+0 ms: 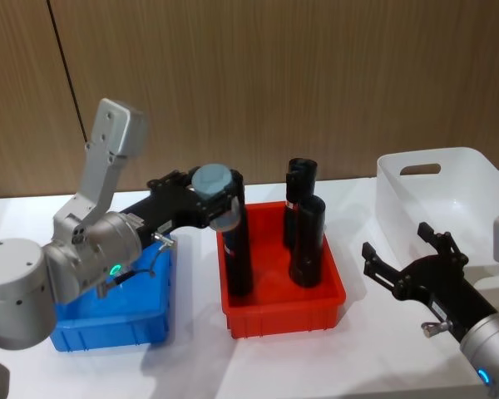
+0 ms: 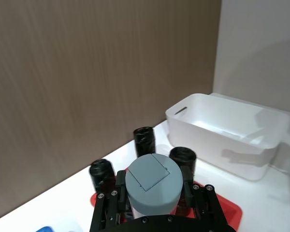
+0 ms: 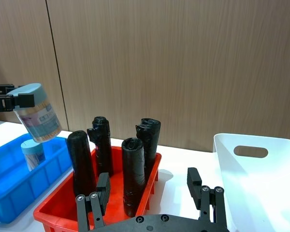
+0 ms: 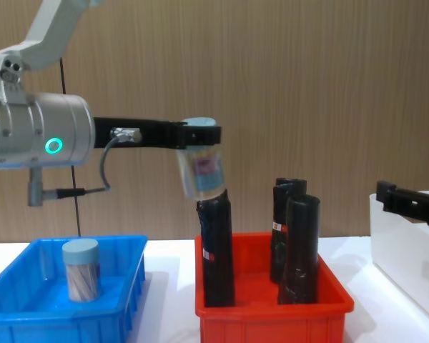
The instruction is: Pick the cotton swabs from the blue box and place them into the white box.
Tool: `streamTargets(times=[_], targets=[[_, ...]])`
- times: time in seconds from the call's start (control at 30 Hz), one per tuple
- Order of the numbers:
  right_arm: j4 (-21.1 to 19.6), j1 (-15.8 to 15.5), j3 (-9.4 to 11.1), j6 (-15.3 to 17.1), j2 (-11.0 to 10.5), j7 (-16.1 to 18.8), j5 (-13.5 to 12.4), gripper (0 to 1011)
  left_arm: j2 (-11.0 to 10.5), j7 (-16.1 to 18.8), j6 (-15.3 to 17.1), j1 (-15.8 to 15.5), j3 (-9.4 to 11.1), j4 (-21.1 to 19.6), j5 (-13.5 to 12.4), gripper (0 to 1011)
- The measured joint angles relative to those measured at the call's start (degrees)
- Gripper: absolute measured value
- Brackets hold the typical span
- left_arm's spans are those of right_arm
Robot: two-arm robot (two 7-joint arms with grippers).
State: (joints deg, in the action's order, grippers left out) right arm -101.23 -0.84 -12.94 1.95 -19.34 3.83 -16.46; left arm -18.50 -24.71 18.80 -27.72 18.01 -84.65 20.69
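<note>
Overhead, in the head view, the left gripper (image 1: 214,199) clamps one swab jar (image 1: 212,183) by its sides, high over the red bin's (image 1: 283,314) 10 o'clock corner, just above a black cylinder (image 1: 239,249). The blue box (image 1: 108,331) sits at the bin's 9 o'clock, and the white box (image 1: 449,179) at its 2 o'clock. The right gripper (image 1: 404,249) hovers at 4 o'clock with its fingers spread wide and nothing between them.

In the left wrist view the jar sits between both fingers (image 2: 120,182). Three cylinder tops show beyond it, and the white box lies at 2 o'clock.

In the right wrist view four cylinders stand in the bin. The held jar tilts at 10 o'clock, and a second jar (image 3: 33,152) stands upright in the blue box below it.

In the chest view there are two jars: one aloft and tilted, and one in the blue box at 8 o'clock.
</note>
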Motion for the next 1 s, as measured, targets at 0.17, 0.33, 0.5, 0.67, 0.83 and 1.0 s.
streamTargets(times=[0.17, 0.33, 0.5, 0.67, 0.83, 1.0], targets=[[0.0, 0.0, 0.0, 0.0, 0.0, 0.0, 0.0, 1002, 0.68, -2.95, 0.88, -1.39, 0.29, 1.56, 0.57, 669], [0.0, 0.0, 0.0, 0.0, 0.0, 0.0, 0.0, 1002, 1.6, -6.1, 1.7, -3.18, 0.73, 3.69, 0.7, 669], [0.0, 0.0, 0.0, 0.0, 0.0, 0.0, 0.0, 1002, 2.43, -8.65, 2.45, -4.83, 1.21, 5.44, 0.41, 669], [0.0, 0.0, 0.0, 0.0, 0.0, 0.0, 0.0, 1002, 3.21, -10.85, 3.19, -6.31, 1.67, 7.01, -0.15, 669], [0.0, 0.0, 0.0, 0.0, 0.0, 0.0, 0.0, 1002, 3.7, -12.23, 3.62, -7.27, 1.98, 8.06, -0.52, 669], [0.0, 0.0, 0.0, 0.0, 0.0, 0.0, 0.0, 1002, 3.99, -13.02, 3.88, -7.86, 2.16, 8.66, -0.74, 669]])
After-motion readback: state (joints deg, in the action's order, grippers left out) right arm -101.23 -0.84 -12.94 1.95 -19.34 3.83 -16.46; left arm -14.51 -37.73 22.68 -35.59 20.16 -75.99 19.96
